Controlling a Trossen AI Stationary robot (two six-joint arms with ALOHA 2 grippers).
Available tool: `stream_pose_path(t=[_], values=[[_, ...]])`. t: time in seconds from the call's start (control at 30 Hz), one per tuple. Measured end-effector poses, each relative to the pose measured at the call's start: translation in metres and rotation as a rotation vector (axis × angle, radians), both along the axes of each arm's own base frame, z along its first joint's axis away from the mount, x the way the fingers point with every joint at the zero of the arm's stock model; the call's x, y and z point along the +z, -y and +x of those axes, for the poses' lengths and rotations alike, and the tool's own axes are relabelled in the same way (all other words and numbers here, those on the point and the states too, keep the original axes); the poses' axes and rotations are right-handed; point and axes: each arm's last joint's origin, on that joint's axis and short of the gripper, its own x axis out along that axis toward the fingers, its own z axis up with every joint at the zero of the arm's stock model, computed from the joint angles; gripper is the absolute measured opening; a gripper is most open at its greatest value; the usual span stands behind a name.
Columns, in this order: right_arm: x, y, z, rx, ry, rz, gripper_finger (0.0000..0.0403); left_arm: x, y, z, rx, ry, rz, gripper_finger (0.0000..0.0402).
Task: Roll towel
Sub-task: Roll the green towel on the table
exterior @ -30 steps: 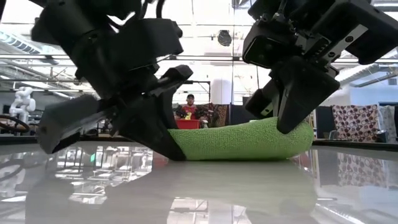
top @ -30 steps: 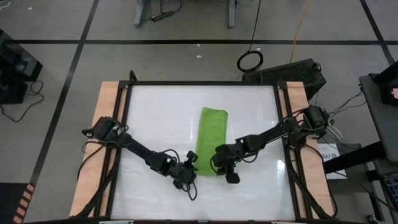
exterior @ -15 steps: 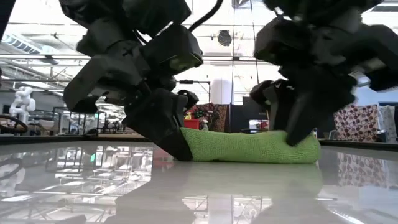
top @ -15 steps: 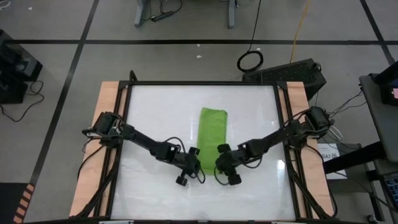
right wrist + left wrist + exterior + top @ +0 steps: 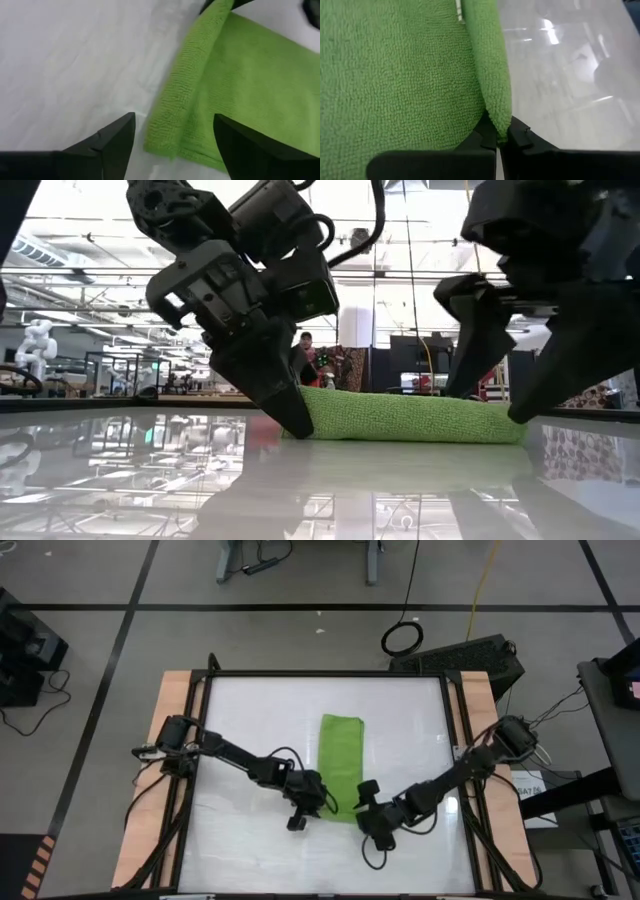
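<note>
**Left gripper pinches the towel's near corner, right gripper stands off it**

The towel (image 5: 340, 763) lies near the middle of the white table (image 5: 250, 710) as a narrow lime-green strip, running from mid-table toward the near edge. In the low view it shows as a low, flat band on the glossy top.

The left gripper (image 5: 322, 802) is at the strip's near end, on its left corner — its fingers are clenched on the towel's edge, and the left wrist view shows a fold of green cloth caught between the dark tips (image 5: 496, 139).

The right gripper (image 5: 364, 802) sits just beside the near right corner, its jaws spread wide and holding nothing. In the right wrist view the two fingers (image 5: 116, 140) straddle the towel's corner without touching it — bare table shows around the cloth.
</note>
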Motion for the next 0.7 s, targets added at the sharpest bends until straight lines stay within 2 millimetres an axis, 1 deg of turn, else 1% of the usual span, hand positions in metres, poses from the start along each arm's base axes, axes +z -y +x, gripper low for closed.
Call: stream_pose_path(t=[0.1, 0.2, 0.43, 0.63, 0.7], values=[[0.000, -0.005, -0.003, -0.029, 0.030, -0.042, 0.0257, 0.000, -0.003, 0.000, 0.018, -0.019, -0.032, 0.0001], [-0.001, -0.011, -0.005, -0.024, 0.049, -0.063, 0.0247, 0.000, -0.005, 0.001, 0.034, -0.035, -0.058, 0.0001], [-0.019, -0.017, -0.007, -0.030, 0.008, -0.076, 0.0196, 0.001, -0.007, 0.003, 0.052, -0.028, -0.115, 0.0001], [-0.022, -0.016, -0.005, -0.076, 0.038, -0.114, 0.0165, 0.002, -0.011, 0.004, 0.067, -0.039, -0.143, 0.0001], [-0.022, -0.015, -0.004, -0.073, 0.041, -0.125, 0.0147, 0.002, -0.011, 0.004, 0.067, -0.039, -0.147, 0.0001]])
